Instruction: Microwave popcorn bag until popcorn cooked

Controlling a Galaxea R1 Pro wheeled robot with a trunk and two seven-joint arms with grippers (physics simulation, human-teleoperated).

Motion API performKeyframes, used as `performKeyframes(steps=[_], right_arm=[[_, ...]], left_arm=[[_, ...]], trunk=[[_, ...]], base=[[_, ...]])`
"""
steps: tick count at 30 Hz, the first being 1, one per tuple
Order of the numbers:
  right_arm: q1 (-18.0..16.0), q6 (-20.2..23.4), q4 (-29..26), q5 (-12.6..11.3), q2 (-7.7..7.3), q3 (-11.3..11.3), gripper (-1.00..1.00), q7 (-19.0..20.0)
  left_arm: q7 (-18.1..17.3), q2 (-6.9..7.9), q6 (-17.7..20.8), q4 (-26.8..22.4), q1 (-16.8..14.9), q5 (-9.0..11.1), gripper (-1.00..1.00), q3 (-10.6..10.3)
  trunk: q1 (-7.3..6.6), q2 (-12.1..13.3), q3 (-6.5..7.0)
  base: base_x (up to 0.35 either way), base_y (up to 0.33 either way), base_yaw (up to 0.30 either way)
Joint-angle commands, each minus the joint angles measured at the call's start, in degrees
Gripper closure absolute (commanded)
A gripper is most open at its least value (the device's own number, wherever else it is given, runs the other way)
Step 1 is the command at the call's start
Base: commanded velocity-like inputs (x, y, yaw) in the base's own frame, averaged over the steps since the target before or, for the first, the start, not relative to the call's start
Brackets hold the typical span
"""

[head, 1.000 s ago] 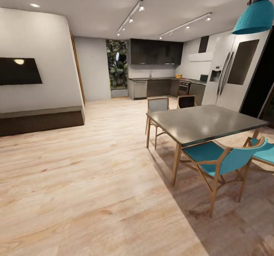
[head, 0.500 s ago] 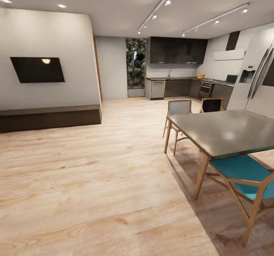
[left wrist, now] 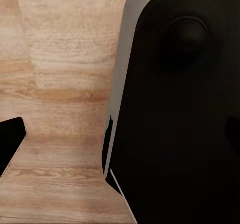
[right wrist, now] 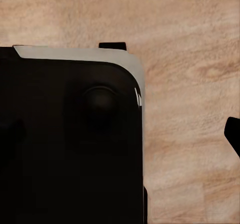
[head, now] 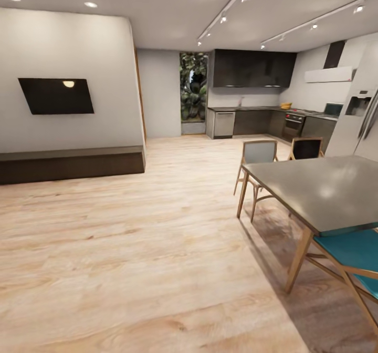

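Jaws of both arms: state cannot be told; each wrist view shows a dark finger tip at the frame edge, the robot's black grey-rimmed base [left wrist: 180, 109] and wooden floor [left wrist: 60, 59] below. The worktop [head: 252, 108], a thin grey slab over dark cabinets [head: 252, 122], lies far across the room beyond the dining table [head: 325, 188]. The yellowish object on it is too small to identify.

Pale wood floor [head: 131, 248], white wall with dark screen [head: 56, 95], grey dining table [head: 325, 188].
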Motion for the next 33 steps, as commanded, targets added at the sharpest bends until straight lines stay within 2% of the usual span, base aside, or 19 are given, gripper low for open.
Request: performKeyframes(steps=[1,33], right_arm=[[-0.03,-0.21,0.05,-0.02,0.0,-0.14,-1.0,0.02],[-0.03,-0.24,0.05,0.24,-0.26,-0.03,-1.0,0.01]], left_arm=[[0.01,0.0,0.01,0.0,-0.03,0.01,-1.0,0.31],[-0.06,0.0,0.01,0.0,-0.03,-0.01,-1.0,0.27]], trunk=[[0.03,-0.02,-0.06],[0.03,-0.02,-0.06]], base=[[0.309,0.144,0.0],[0.309,0.144,0.0]])
